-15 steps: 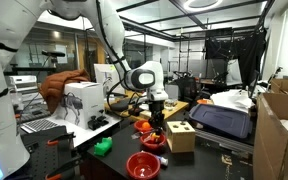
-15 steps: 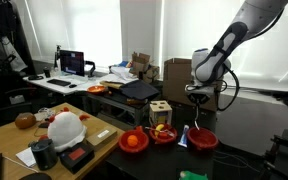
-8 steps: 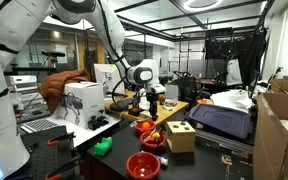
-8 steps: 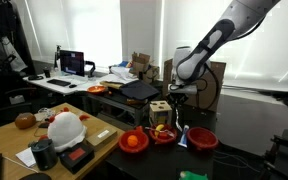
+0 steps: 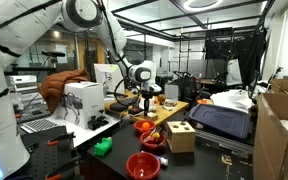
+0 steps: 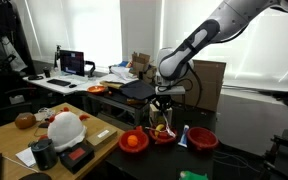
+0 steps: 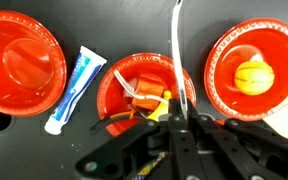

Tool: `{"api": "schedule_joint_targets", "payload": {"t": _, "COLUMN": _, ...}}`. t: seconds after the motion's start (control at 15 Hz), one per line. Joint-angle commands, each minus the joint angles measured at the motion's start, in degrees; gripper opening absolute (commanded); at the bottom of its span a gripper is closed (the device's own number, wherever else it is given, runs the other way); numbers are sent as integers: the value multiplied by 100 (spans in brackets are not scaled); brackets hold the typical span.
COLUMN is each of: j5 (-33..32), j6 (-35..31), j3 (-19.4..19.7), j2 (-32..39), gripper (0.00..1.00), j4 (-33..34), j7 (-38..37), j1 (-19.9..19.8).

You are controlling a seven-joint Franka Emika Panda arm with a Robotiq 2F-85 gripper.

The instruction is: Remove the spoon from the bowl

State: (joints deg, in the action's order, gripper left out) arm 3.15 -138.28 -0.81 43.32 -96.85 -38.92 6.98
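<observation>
Spoon (image 7: pixel 181 50) shows in the wrist view only as a thin white strip, seemingly seen edge-on, rising from between the dark fingertips to the top edge of the picture; its bowl end cannot be made out. The gripper (image 7: pixel 187 118) has its fingers drawn together on that strip, as far as the wrist view shows. In one exterior view the gripper (image 6: pixel 162 103) (image 5: pixel 147 100) is too small to show this; in the other the strip can be seen running down from the fingers. The strip crosses over the smaller red dish (image 7: pixel 109 80), not over the wide red bowl (image 7: pixel 24 70), which sits at the left of the wrist view with its inside bare red and well apart from the fingers. In the exterior views that bowl is the end one of a row of three red vessels (image 6: pixel 202 140), nearest the camera in one of them (image 5: pixel 142 166). Between it and the smaller dish lies a blue and white toothpaste tube (image 7: pixel 72 88), close to both rims. The smaller dish holds a bent white piece (image 7: pixel 134 90) and orange and yellow bits that are hard to name. On its other side stands a second wide red bowl (image 7: pixel 224 50) with an orange ball (image 7: pixel 252 76) in it. A tan wooden box (image 6: pixel 160 111) with holes in it stands just beside the row, all on a dark table (image 6: pixel 239 152).
</observation>
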Motion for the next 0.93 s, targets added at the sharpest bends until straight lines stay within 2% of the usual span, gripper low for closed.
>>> {"api": "schedule_joint_targets", "payload": {"t": 0.0, "j5": 157, "j6": 378, "j3": -120, "j2": 82, "gripper": 2, "j4": 87, "j7": 529, "j1": 182}}
{"api": "schedule_joint_targets", "payload": {"t": 0.47, "j5": -80, "j6": 595, "j3": -2, "j2": 592, "gripper": 2, "j4": 392, "j7": 583, "j1": 853}}
{"api": "schedule_joint_targets", "payload": {"t": 0.87, "j5": -134, "j6": 934, "j3": 80, "j2": 1397, "gripper": 2, "j4": 1133, "j7": 587, "j1": 1030}}
